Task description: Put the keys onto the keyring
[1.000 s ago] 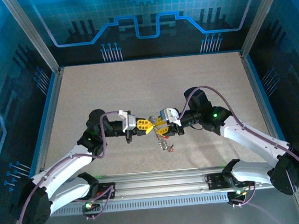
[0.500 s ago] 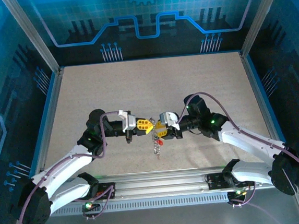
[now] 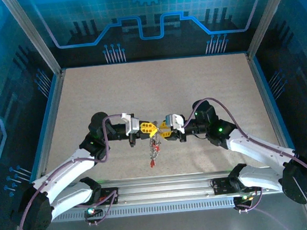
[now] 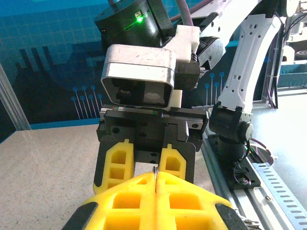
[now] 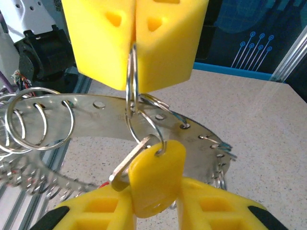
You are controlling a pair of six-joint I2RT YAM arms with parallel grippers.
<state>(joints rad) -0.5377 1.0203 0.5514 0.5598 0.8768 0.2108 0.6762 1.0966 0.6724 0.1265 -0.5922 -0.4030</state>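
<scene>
In the top view my left gripper (image 3: 154, 128) and right gripper (image 3: 162, 129) meet tip to tip above the table. The keyring (image 3: 154, 146) dangles below them, with the red key (image 3: 153, 163) at its low end. My left gripper (image 4: 156, 178) is shut on a thin silver split ring (image 5: 128, 91). That ring runs through the hole of the yellow key (image 5: 156, 179). My right gripper (image 5: 154, 197) is part open around that key's yellow head. The keyring (image 5: 86, 122) curves behind as a grey band of holes carrying several small rings. I cannot make out the blue key.
Bare speckled table (image 3: 151, 88) lies all round the grippers. A slotted metal rail (image 3: 165, 192) runs along the near edge between the arm bases. Blue-framed walls (image 3: 50, 102) close in the sides and back.
The right arm has turned a little, its gripper staying nearly in place. The hanging keyring with the red key has swung left and down. The left arm has stayed put.
</scene>
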